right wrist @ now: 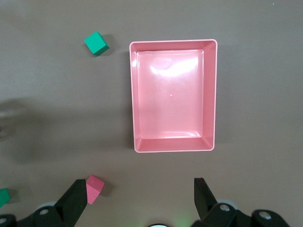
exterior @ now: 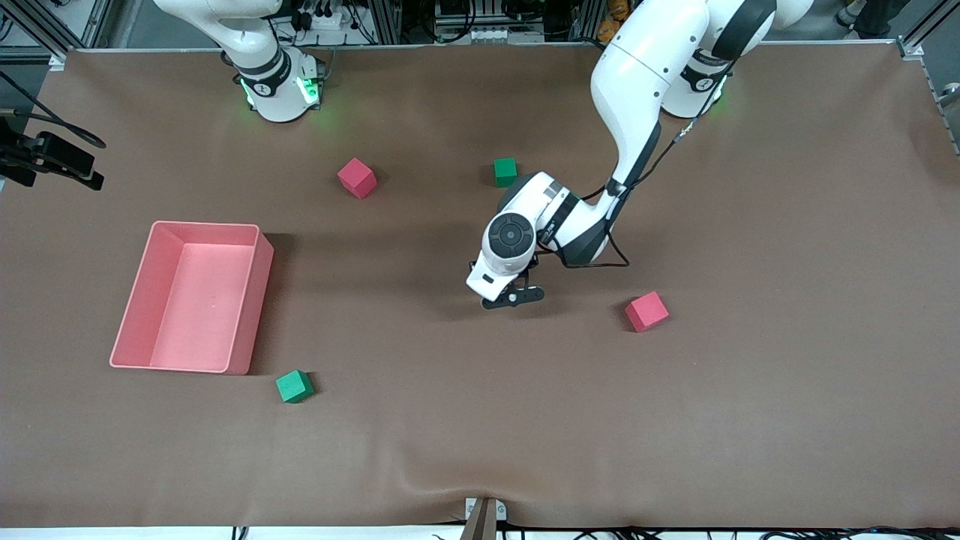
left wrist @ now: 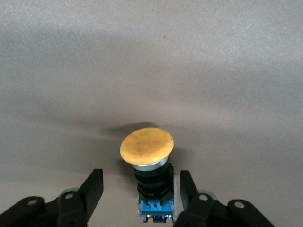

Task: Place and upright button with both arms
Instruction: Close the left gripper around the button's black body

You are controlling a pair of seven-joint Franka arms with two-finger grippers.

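Brown mat-covered table (exterior: 750,420); aluminium framing (exterior: 67,22) and cables (exterior: 337,19) along its edge.

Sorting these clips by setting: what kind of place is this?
Likely a robotics lab: two robot arms mounted at a brown-covered table, metal framing and cables along its edge, with foam cubes and a pink tray as props.

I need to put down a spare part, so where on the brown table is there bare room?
Bare: the wide strip along the front edge, below the green foam cube and red foam cube; also inside the pink plastic bin. Crowded: mid-table, where the left gripper straddles the orange-capped push-button.
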